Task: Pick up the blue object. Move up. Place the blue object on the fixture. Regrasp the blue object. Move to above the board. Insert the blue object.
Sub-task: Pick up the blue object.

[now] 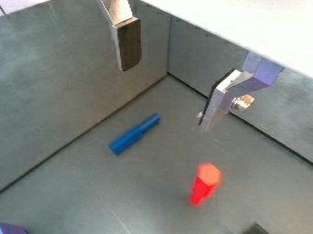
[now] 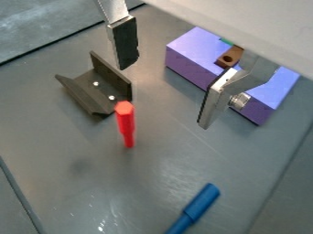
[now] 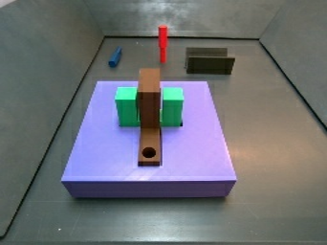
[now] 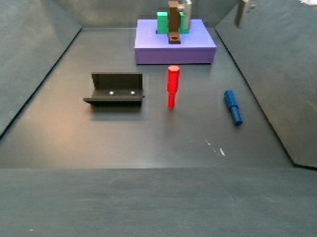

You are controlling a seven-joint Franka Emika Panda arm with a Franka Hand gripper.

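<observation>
The gripper [image 1: 166, 78] hangs high over the counter [image 4: 74, 120] with its fingers [image 1: 128, 46] spread wide and nothing between them. The blue object [image 1: 134, 133] lies flat on the counter, close to a side wall, a little way from the red peg [image 4: 173, 87] that stands up straight. The fixture [image 4: 115, 90] sits on the far side of the red peg. The first step is not done yet. To do it well, I think the gripper should come down right over the middle of the blue object, with one finger on each long side, and miss the red peg. In a side view its long line runs mostly toward the purple platform [image 4: 148, 51], tipped a bit sideways
</observation>
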